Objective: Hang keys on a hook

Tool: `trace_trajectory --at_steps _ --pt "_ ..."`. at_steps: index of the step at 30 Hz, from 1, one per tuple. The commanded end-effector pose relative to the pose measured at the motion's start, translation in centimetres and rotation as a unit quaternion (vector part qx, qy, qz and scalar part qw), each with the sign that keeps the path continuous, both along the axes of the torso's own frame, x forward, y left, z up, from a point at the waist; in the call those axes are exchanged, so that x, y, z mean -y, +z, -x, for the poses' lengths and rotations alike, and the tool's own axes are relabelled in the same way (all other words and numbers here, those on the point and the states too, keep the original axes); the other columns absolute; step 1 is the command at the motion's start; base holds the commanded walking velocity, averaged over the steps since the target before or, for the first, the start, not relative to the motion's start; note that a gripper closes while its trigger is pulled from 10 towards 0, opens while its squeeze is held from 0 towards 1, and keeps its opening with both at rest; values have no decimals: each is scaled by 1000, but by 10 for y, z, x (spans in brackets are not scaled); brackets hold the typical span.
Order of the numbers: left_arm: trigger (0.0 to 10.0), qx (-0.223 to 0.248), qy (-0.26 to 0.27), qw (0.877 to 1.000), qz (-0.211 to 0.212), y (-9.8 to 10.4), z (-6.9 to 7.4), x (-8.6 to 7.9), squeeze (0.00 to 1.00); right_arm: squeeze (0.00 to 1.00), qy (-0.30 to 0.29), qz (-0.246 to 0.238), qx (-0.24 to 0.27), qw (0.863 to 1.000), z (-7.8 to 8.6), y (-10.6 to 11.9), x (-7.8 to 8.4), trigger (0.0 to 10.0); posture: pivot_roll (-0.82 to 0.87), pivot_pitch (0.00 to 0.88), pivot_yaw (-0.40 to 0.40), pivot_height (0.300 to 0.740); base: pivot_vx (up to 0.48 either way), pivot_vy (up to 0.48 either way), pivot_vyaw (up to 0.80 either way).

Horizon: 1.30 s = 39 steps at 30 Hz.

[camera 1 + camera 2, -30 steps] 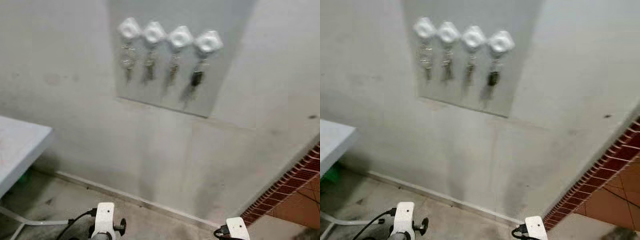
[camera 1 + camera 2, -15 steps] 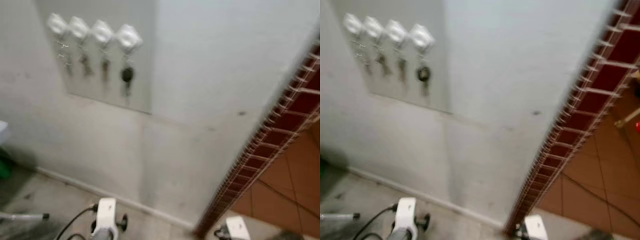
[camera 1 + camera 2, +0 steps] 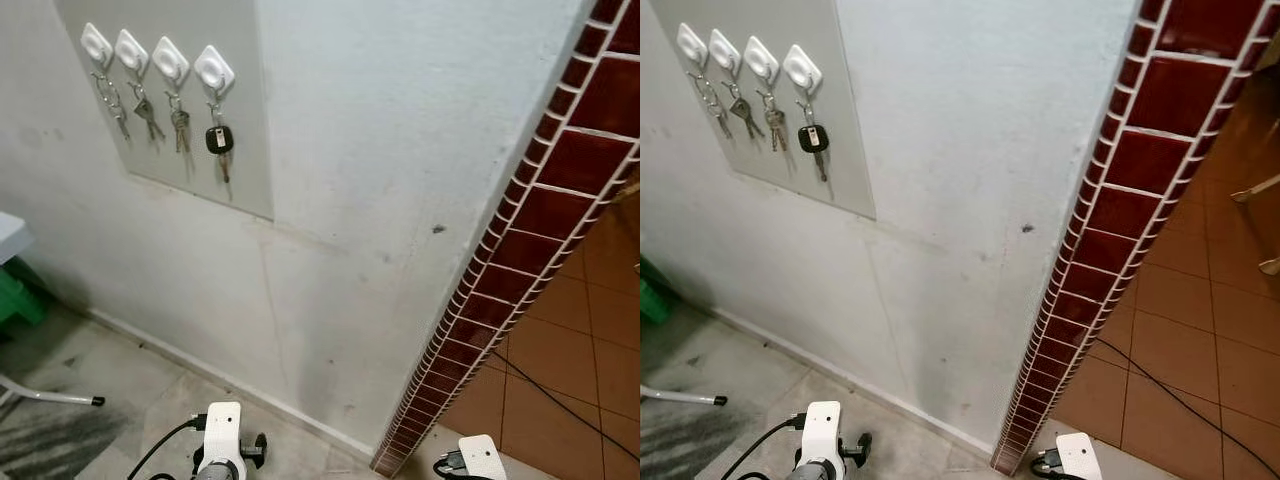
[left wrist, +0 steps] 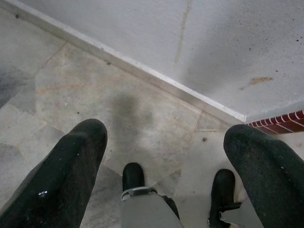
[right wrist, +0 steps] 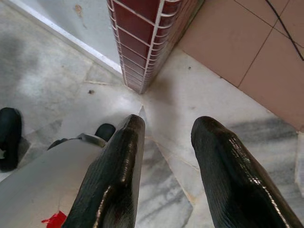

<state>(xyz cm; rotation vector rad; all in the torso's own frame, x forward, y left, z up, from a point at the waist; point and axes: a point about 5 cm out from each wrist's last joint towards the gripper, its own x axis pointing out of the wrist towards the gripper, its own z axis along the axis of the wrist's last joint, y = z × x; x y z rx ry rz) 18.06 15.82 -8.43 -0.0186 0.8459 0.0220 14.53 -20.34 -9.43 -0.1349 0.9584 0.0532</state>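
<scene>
A grey panel [image 3: 250,150] on the white wall carries a row of white hooks [image 3: 170,58], each with keys hanging from it. The rightmost hook [image 3: 214,68] holds a key with a black head [image 3: 219,140]. Both arms hang low by the floor, far below the panel. My left gripper [image 4: 166,137] is open over the marble floor near the skirting, nothing between its fingers [image 4: 71,161]. My right gripper [image 5: 168,126] is open too, empty, pointing down near the foot of the tiled corner.
A dark red tiled wall corner [image 3: 520,250] runs down at the right, with an orange tile floor [image 3: 1200,350] and a black cable [image 3: 1180,395] beyond it. At the left are a white table edge [image 3: 8,235], its leg [image 3: 50,397] and a green object [image 3: 15,295].
The whole picture has swung: the key panel now sits at the far upper left and the tiled corner fills more of the right side, sharper than before. Both arms still hang low.
</scene>
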Motion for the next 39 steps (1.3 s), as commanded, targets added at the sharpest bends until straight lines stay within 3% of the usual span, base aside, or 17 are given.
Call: trace_trajectory --at_steps 1,39 --pt "10000 -2 4 1000 -4 0 0 -3 0 0 -4 5 -1 1000 -2 1 2 10000 -24 0 -55 740 0 0 0" --pt "10000 -6 17 1000 6 0 -1 -2 0 0 -11 25 -18 999 -1 -1 4 10000 -31 0 -54 740 0 81 0"
